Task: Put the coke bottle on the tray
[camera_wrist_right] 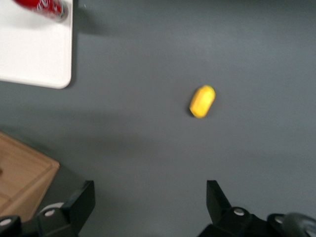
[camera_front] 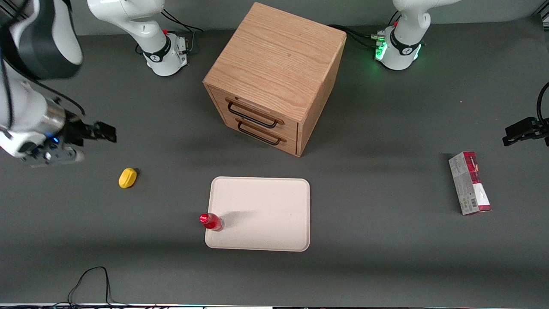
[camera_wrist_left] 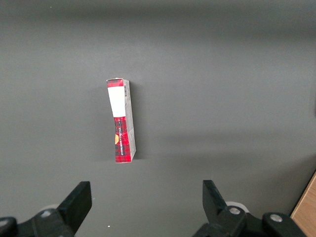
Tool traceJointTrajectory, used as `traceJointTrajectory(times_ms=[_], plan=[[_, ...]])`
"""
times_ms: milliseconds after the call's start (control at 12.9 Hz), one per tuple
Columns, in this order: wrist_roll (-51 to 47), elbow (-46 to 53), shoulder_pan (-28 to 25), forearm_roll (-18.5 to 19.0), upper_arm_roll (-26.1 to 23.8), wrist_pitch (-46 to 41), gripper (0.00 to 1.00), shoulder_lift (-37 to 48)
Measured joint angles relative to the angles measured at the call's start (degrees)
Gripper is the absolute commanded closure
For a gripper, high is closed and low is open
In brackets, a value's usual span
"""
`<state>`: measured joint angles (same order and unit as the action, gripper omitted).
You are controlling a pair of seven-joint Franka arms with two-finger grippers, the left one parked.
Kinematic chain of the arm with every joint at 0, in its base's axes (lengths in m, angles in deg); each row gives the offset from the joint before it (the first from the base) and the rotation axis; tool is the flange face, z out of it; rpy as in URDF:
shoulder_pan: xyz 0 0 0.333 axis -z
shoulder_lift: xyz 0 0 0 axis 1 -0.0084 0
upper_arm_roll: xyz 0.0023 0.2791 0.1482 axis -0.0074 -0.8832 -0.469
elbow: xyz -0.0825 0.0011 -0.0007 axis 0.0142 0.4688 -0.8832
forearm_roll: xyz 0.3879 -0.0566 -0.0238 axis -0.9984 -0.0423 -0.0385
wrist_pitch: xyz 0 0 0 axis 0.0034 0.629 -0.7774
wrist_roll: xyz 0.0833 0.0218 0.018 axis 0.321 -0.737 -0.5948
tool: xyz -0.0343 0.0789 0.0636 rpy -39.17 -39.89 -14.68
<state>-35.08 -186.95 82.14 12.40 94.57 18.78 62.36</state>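
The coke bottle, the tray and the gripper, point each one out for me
coke bottle (camera_front: 211, 221), front view, on its red body at the tray's edge.
tray (camera_front: 274, 201), front view, on its bare cream floor.
gripper (camera_wrist_right: 150, 197), right wrist view, midway between its open fingertips, above the table.

The surface (camera_front: 386, 240) is matt dark grey; the tray (camera_front: 266, 206) looks smooth, matt cream plastic; the coke bottle (camera_front: 211, 221) is glossy red; the cabinet (camera_front: 274, 64) shows grained wood; the gripper (camera_wrist_right: 148, 207) over the surface near the lemon is matt black, fingers apart.

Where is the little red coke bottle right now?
The coke bottle stands on the tray, at its edge toward the working arm's end; the open gripper hangs apart, above the table.
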Motion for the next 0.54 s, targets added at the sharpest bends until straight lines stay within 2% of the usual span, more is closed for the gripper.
traceJointTrajectory(times_ms=[232,542], plan=[[1.7,-0.1,-2.8,-0.1,5.2,-1.1,0.0,4.0],[1.7,0.9,-3.7,-0.1,4.8,-1.2,0.0,3.7]])
